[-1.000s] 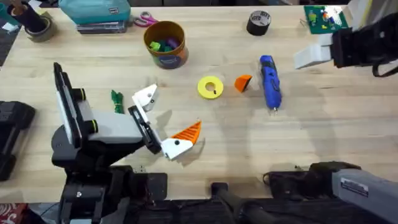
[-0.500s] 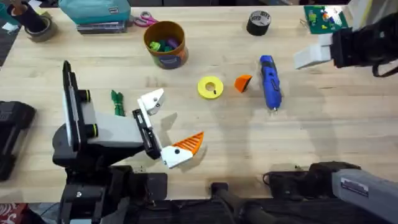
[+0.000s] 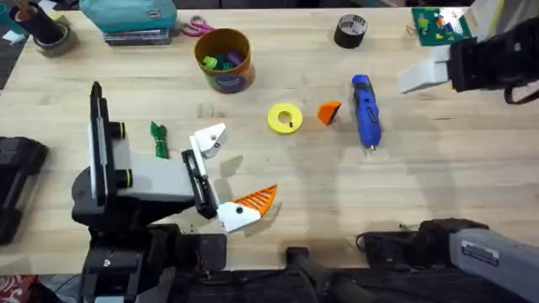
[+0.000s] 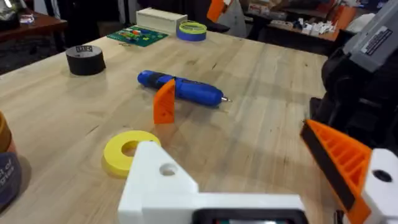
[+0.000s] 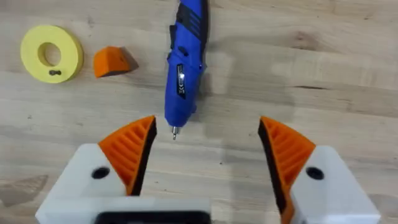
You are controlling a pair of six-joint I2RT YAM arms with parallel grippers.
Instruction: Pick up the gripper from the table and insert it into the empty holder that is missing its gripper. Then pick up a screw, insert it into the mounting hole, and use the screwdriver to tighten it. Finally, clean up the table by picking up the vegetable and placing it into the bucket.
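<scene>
Left tool point(image 3: 221, 172) is lying low over the near counter point(image 3: 438, 168), jaws standing wide apart and gripping nothing. Its near finger is carrying an orange ribbed pad point(image 3: 255, 200); its far finger, the holder point(image 3: 207, 139), is sitting bare white with an open screw hole.

The gripper point(image 3: 328, 112) is resting on the counter just beside the screwdriver point(image 3: 365, 109), on the side facing the left tool, the two apart by a narrow gap. The yellow disc point(image 3: 285, 118) is lying just beyond the gripper on that same side. The vegetable point(image 3: 158, 138) is lying well away from the screwdriver, past the holder. The bucket point(image 3: 225, 59) is standing farther back than the disc, coloured bits inside.

Right tool point(image 5: 208, 158) is hovering above the screwdriver's bit end, both orange pads spread wide, nothing between them. A black tape roll point(image 3: 350, 31) is sitting behind the screwdriver, toward the far edge.
</scene>
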